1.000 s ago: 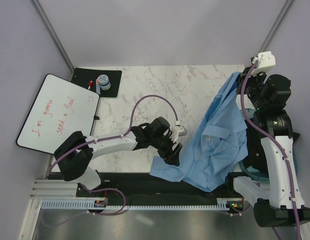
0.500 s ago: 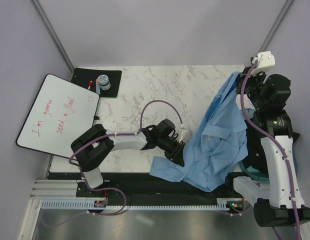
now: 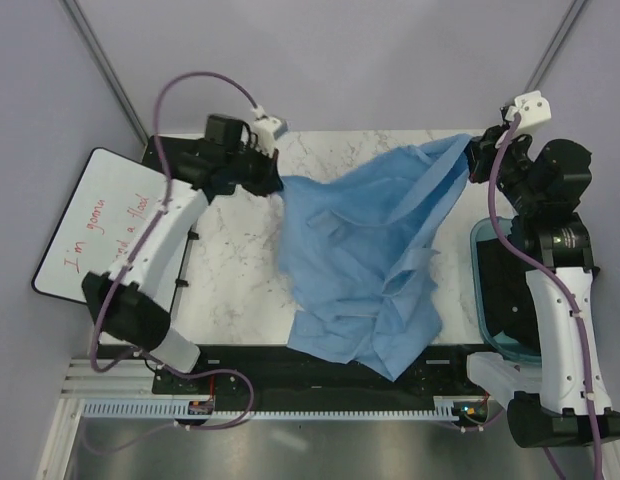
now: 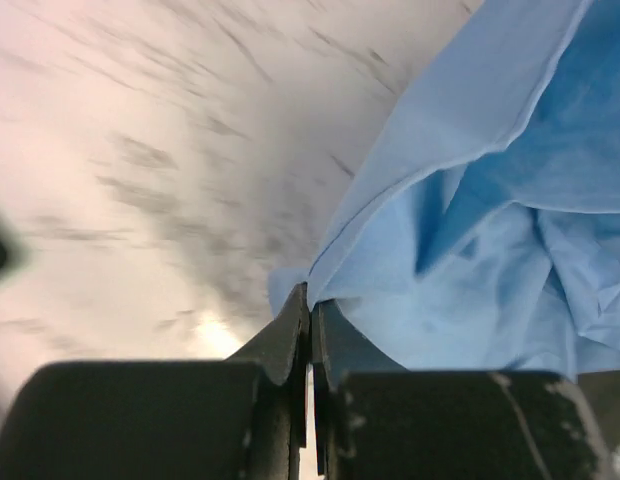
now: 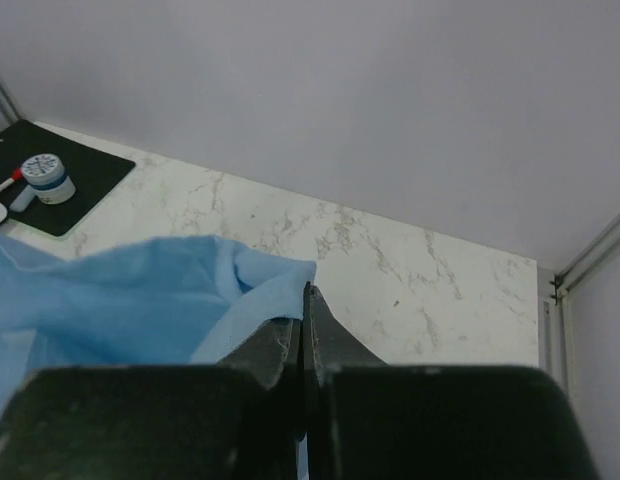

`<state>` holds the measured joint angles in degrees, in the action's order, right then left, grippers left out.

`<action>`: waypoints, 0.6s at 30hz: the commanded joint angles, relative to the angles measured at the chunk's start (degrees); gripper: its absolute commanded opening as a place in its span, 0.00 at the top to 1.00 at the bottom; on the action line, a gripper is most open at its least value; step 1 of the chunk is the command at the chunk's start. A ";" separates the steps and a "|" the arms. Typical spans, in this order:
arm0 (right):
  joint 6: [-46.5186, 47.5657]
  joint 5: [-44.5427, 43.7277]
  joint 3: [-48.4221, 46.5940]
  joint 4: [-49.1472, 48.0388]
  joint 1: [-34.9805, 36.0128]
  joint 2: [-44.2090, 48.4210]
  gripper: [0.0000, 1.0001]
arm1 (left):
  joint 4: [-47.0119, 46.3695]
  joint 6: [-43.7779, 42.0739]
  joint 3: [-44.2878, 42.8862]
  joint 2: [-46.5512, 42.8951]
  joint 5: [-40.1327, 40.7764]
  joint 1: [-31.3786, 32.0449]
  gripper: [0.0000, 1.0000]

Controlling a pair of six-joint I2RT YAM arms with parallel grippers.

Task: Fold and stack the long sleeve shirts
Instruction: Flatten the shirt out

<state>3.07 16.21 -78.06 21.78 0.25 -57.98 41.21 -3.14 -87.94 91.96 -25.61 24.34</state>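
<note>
The left tool (image 3: 273, 182) is pressed together on an edge of the light-blue long sleeve shirt (image 3: 370, 250) over the far left of the counter (image 3: 230, 280). The right tool (image 3: 472, 158) pinches another edge at the far right. The shirt spreads between them, its crumpled lower part reaching over the counter's near edge.

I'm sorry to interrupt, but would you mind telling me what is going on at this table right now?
Both arms are holding one light-blue long sleeve shirt between them. The left gripper is shut on an edge of the cloth at the far left, and the right gripper is shut on another edge at the far right. The shirt is spread over the marble table, crumpled and not yet folded, and its lower part trails over the near edge.
</note>
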 commanded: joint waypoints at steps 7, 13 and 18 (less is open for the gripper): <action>-6.15 9.19 -17.91 2.38 0.01 2.32 1.00 | 16.10 -21.29 -15.78 -31.47 25.43 -0.52 0.98; -5.10 5.77 -24.05 9.06 0.01 11.11 1.00 | 14.07 -26.92 -17.08 -45.55 32.36 -1.40 0.98; -4.12 4.36 -28.01 11.35 0.01 15.52 1.00 | 13.28 -28.42 -16.30 -49.77 35.53 -2.19 0.98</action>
<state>-2.22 25.98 -102.06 31.57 0.80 -44.73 53.98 -26.87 -104.81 42.72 0.54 23.46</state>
